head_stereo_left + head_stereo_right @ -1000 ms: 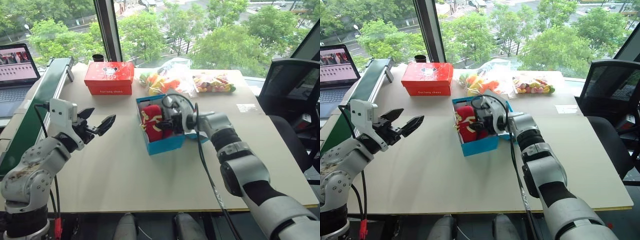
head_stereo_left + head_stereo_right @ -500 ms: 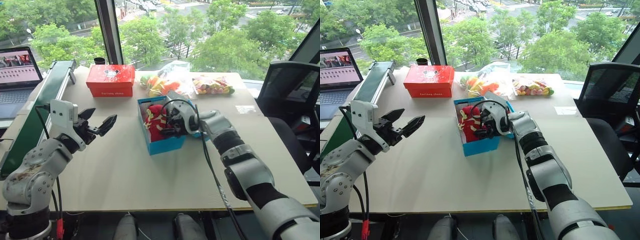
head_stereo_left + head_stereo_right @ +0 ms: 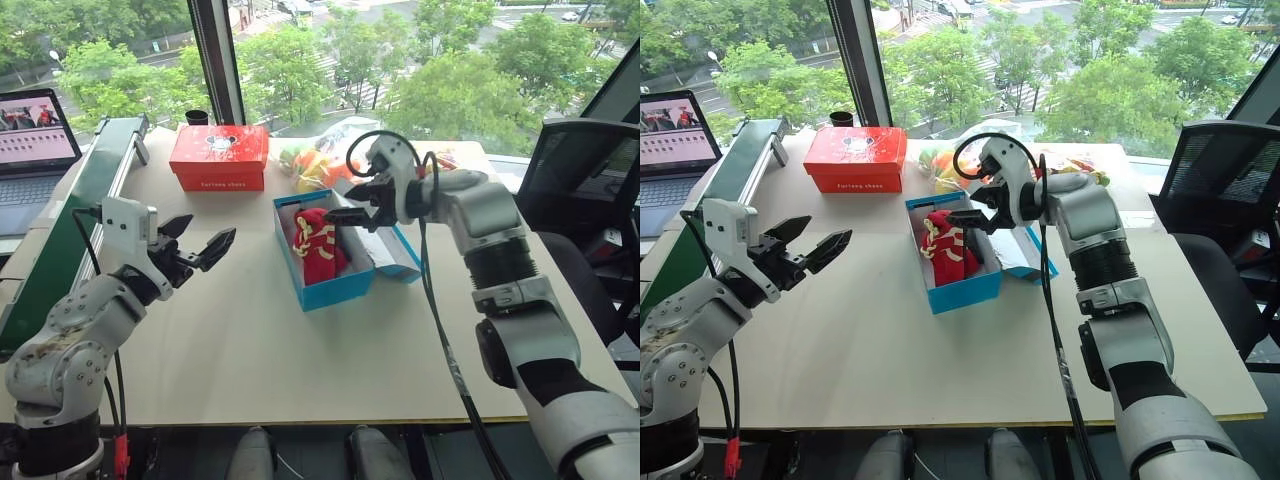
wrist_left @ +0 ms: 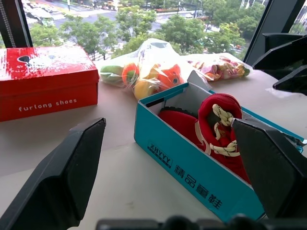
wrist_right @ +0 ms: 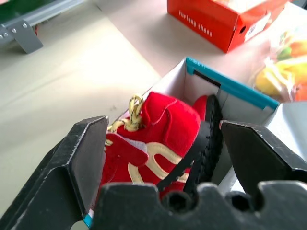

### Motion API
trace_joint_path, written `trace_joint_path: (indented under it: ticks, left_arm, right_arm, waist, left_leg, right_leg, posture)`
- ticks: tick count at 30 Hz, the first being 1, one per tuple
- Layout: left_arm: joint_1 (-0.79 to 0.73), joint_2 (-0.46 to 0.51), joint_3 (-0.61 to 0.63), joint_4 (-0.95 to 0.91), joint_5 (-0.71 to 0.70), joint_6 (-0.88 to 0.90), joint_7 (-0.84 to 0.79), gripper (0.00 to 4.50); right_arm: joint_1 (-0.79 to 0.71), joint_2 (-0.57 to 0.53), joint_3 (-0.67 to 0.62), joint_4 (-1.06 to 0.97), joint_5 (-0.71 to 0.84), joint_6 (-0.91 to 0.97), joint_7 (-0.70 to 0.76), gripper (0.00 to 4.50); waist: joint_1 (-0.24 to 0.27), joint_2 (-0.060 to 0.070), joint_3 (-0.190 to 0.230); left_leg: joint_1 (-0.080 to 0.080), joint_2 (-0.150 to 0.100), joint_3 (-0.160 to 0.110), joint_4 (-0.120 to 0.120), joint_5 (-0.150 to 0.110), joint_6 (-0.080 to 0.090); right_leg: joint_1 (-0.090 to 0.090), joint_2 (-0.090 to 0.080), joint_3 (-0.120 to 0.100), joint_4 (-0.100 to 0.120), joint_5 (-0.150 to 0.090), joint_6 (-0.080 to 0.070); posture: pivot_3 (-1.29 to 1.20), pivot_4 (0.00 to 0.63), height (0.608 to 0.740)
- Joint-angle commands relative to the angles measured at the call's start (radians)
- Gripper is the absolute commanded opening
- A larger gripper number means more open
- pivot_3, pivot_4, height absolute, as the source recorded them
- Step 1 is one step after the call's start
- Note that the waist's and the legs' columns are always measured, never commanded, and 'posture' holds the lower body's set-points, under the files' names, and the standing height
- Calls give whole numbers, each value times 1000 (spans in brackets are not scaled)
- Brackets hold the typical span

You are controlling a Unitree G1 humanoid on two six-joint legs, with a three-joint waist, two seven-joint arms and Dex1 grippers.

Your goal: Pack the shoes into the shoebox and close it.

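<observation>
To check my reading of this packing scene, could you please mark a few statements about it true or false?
1. The small red fabric shoes lie inside the bright blue cardboard shoebox. True.
2. The shoebox's hinged lid is closed. False: it lies open on the side toward the robot's right.
3. The left gripper has its fingers apart and holds nothing. True.
4. The red cardboard box with white lettering is stacked on the blue shoebox. False: it stands apart on the beige table, nearer the window.
5. The right gripper is above the open shoebox. True.
</observation>
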Motion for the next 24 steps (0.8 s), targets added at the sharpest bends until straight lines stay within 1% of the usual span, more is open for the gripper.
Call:
trace_joint_path:
  ticks: [1,4,7,10,12,18,21,24]
  left_arm:
    - [-2,10,21,-44,-8,-8,7,4500]
    - [4,8,27,-49,-8,-8,13,4500]
    - [16,6,30,-63,-12,-7,21,4500]
    - [26,2,32,-73,-16,-6,31,4500]
    - [29,0,30,-76,-19,-7,33,4500]
    - [14,2,10,-62,-18,-14,25,4500]
    - [-8,-1,-15,-40,-10,-20,14,4500]
    - [-30,-2,-35,-23,-7,-22,-3,4500]
  right_arm:
    - [4,50,57,79,-87,-91,-29,36]
    - [26,73,100,120,-153,-133,-54,36]
    - [50,81,137,146,-212,-166,-77,36]
    - [61,68,159,164,-262,-190,-117,36]
    - [58,51,173,169,-297,-214,-174,36]
    - [30,32,121,152,-295,-311,-326,36]
    - [28,34,62,131,-232,-298,-264,36]
    - [25,-4,-43,24,-109,-198,-105,36]
  waist:
    - [0,0,0]
    - [0,0,0]
    - [-4,0,0]
    - [-4,0,0]
    - [-3,0,-1]
    - [-1,0,-1]
    - [0,0,-1]
    - [2,0,0]
  left_leg:
    - [0,0,0,0,0,0]
    - [2,0,0,0,0,0]
    - [8,0,0,-1,0,0]
    - [15,0,0,-3,0,-1]
    - [19,0,0,-3,-1,-1]
    - [21,0,0,-1,-1,-1]
    - [21,0,0,-1,-1,-1]
    - [20,0,0,-1,0,-1]
  right_leg:
    - [0,0,0,0,0,0]
    - [2,0,0,0,0,0]
    - [5,0,1,1,0,0]
    - [12,0,0,1,-1,-1]
    - [16,0,0,0,-2,-1]
    - [18,0,0,0,-2,-1]
    - [18,0,1,0,-2,-1]
    - [18,0,1,0,-2,-1]
  posture:
    - [0,150,739]
    - [0,150,739]
    - [0,150,739]
    - [0,150,739]
    - [0,150,739]
    - [0,150,739]
    - [0,150,739]
    - [0,150,739]
